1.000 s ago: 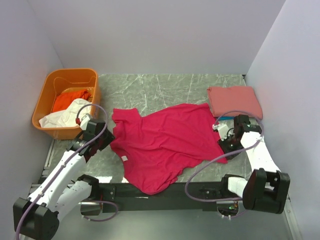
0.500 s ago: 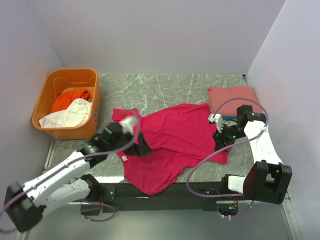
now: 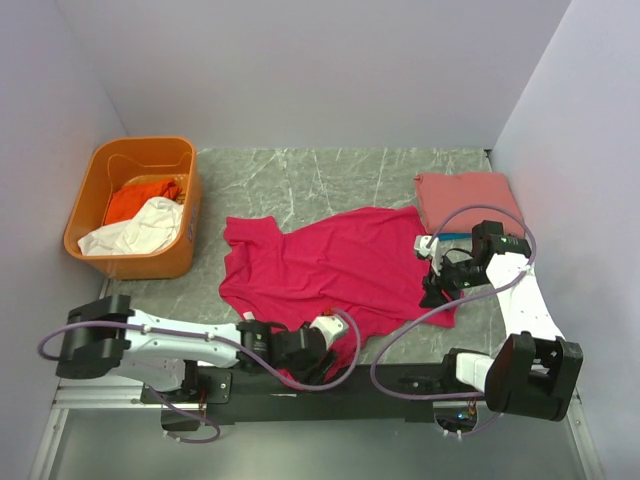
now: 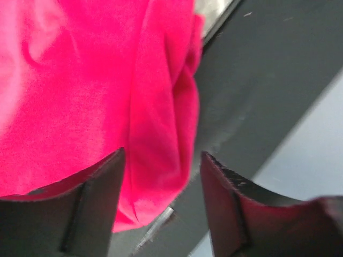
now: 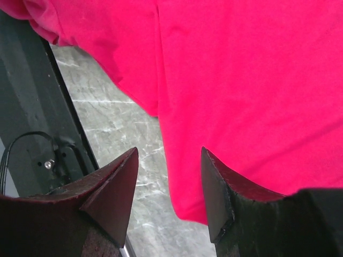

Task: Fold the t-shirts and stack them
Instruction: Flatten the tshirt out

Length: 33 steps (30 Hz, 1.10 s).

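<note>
Your crimson shirt (image 3: 330, 270) lay spread on the tabletop (image 3: 320, 175). Its long axis ran roughly from left to right, and its near hem spilled over the tabletop's edge. Your left arm (image 3: 190, 345) lay low along that edge. Its jaws stood apart and empty, with the bunched hem (image 4: 161, 134) directly ahead of them, in line with the gap. On your right arm (image 3: 515, 290) the jaws were likewise parted and held nothing. They were poised over the shirt's side edge (image 5: 177, 160), with cloth ahead and to their right and tabletop showing to their left. The left jaws looked nearer a grip: I judged a short advance and a close would take the hem.
</note>
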Tool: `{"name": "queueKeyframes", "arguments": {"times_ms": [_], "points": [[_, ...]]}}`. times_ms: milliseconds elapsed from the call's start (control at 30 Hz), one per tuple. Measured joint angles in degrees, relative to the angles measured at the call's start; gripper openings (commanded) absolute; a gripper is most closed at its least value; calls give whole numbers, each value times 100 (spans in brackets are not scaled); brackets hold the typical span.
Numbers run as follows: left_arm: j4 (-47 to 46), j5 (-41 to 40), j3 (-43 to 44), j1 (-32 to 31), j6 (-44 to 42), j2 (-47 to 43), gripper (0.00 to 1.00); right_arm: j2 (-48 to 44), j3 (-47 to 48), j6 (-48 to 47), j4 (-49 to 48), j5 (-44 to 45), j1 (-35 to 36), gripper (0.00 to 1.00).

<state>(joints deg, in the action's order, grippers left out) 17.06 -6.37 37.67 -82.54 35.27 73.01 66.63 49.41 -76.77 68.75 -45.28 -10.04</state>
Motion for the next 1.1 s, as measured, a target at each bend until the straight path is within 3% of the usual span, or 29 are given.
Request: {"name": "queueKeyframes", "arguments": {"times_ms": [200, 300, 333, 567, 900, 1100], "points": [[105, -876, 291, -450, 59, 640, 47, 68, -109, 87, -131, -48, -20, 57], [118, -1117, 481, -494, 90, 898, 22, 70, -111, 146, -212, -44, -44, 57], [129, -1182, 535, -498, 105, 1001, 2, 70, -116, 186, -236, -31, -52, 57], [573, -1545, 595, -540, 251, 1036, 0, 68, -291, 17, -509, 455, -280, 57], [1624, -1283, 306, -426, 1272, -1209, 0, 407, -645, -1838, -531, 1545, -387, 57], [1941, -922, -35, -426, 1812, -2210, 0, 623, -1266, -2140, -942, 1941, 48, 56]]}}
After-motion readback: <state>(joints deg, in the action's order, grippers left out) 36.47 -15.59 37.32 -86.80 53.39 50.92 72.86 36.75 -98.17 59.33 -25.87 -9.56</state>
